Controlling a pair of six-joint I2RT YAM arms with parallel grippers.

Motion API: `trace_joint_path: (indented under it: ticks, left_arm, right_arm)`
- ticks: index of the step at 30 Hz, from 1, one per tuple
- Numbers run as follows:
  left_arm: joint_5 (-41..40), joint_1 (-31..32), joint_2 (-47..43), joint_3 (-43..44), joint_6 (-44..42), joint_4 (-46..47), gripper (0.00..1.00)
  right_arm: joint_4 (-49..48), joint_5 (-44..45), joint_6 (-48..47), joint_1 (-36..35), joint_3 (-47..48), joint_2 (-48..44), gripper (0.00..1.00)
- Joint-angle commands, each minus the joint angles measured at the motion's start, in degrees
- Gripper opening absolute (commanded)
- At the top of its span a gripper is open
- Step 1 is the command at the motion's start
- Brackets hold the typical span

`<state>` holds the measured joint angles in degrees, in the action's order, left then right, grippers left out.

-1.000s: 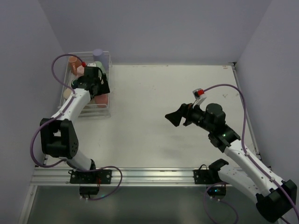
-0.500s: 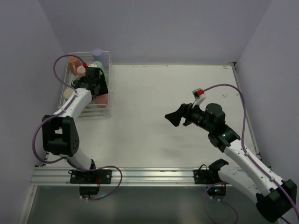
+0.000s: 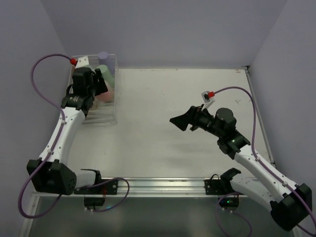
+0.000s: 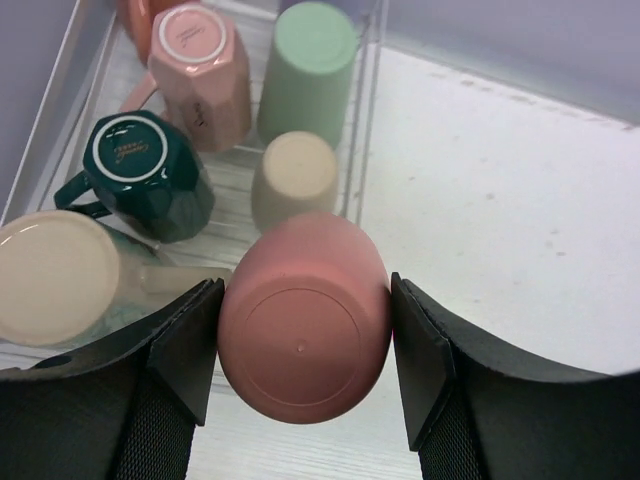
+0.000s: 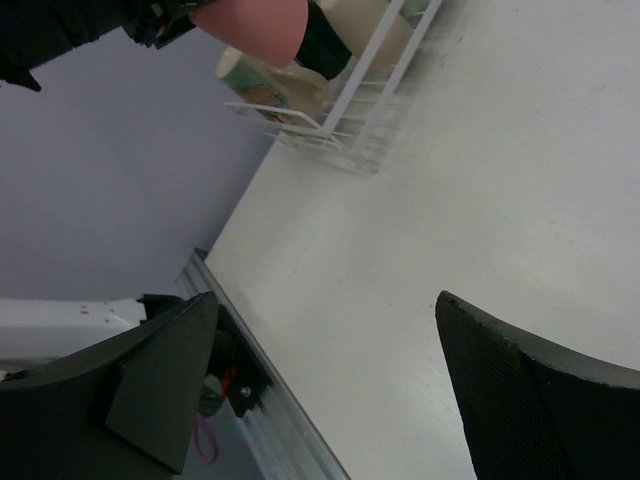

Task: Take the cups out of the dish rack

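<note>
My left gripper [image 4: 303,345] is shut on a pink tumbler [image 4: 303,320], held bottom-up toward the camera, above the near right part of the dish rack [image 4: 366,120]. Below it in the rack stand a beige tumbler [image 4: 293,180], a green tumbler [image 4: 308,70], a pink faceted mug [image 4: 200,70], a dark green mug [image 4: 140,170] and a cream mug [image 4: 60,275]. In the top view the left gripper [image 3: 100,83] is over the rack [image 3: 116,98], with a purple tumbler [image 3: 103,57] at its far end. My right gripper [image 3: 178,122] is open and empty over mid-table.
The rack stands in the table's far left corner against the left wall. The right wrist view shows the rack's corner [image 5: 340,110], the held pink tumbler [image 5: 255,25] and the table's near rail [image 5: 250,400]. A wall bounds the right side.
My left arm has risen and swung left, lifting the pink tumbler up out of the rack. My right gripper has shifted slightly left.
</note>
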<state>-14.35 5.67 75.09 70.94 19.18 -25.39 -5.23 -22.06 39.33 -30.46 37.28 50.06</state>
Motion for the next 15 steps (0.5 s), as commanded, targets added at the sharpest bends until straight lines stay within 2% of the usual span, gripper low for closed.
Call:
trace_joint_path:
  ticks: [1,2,5,7,8,12,15]
  left_arm:
    - [7.2,0.6,-6.7,0.6,3.3,1.3,0.51]
    - [9.5,0.7,-9.5,-0.3,4.9,1.9,0.51]
    - [25.5,0.8,-15.4,-5.9,9.8,7.5,0.51]
    - [32.1,0.7,-17.7,-10.9,14.7,13.3,0.51]
    - [37.9,0.8,-19.9,-12.7,16.7,15.7,0.51]
    - [46.9,0.9,-24.7,-21.5,25.2,31.0,0.51]
    - [51.3,0.9,-27.4,-24.9,30.8,38.4,0.50]
  right_arm:
    - [-10.7,-2.4,9.0,-1.1,1.5,1.1,0.91]
    - [-12.3,-2.3,11.9,-1.4,1.6,1.4,0.91]
    - [-20.3,-1.5,16.3,-2.8,1.5,2.1,0.89]
    - [-22.4,0.6,16.9,-4.9,2.2,2.8,0.88]
    - [-25.0,1.1,17.7,-5.7,2.3,3.4,0.88]
    - [-29.3,3.5,19.0,-9.3,3.1,6.7,0.88]
    - [-32.1,5.4,20.7,-10.9,2.5,8.2,0.88]
